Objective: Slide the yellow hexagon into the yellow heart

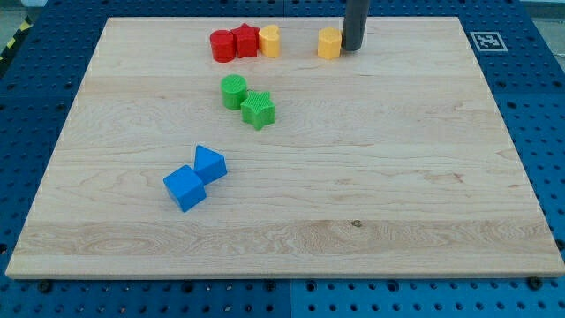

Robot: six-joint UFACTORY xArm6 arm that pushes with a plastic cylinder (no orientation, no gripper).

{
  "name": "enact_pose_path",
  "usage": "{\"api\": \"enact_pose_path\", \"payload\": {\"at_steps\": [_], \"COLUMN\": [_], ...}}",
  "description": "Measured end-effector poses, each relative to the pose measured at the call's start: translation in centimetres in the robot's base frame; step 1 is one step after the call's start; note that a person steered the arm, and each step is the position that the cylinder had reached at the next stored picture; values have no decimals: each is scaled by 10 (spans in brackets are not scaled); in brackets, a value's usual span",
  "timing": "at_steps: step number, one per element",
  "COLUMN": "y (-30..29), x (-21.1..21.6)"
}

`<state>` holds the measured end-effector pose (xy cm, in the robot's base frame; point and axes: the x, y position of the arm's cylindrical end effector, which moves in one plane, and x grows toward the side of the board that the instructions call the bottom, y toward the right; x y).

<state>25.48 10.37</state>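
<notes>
Yellow hexagon (pixel 329 42) sits near the top edge of the wooden board (pixel 397 177), a little right of centre, with my tip (pixel 353 49) touching or just beside it at its 3 o'clock; the rod has no jaws to open or close and grips nothing. Yellow heart (pixel 270 41) lies at the hexagon's 9 o'clock, apart from it, and touches a red star (pixel 246 41), which in turn touches a red cylinder (pixel 222 46) farther toward 9 o'clock. At the heart's 7 o'clock stand a green cylinder (pixel 234 91) and a green star (pixel 259 109), touching. Farther toward 7 o'clock, two blue blocks touch: a blue triangular block (pixel 210 164) and a blue cube (pixel 184 188)
</notes>
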Motion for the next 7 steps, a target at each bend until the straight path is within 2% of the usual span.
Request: {"api": "enact_pose_path", "payload": {"at_steps": [3, 4, 5, 6, 7], "y": [-58, -45, 17, -1, -37], "x": [-22, -21, -6, 22, 22]}}
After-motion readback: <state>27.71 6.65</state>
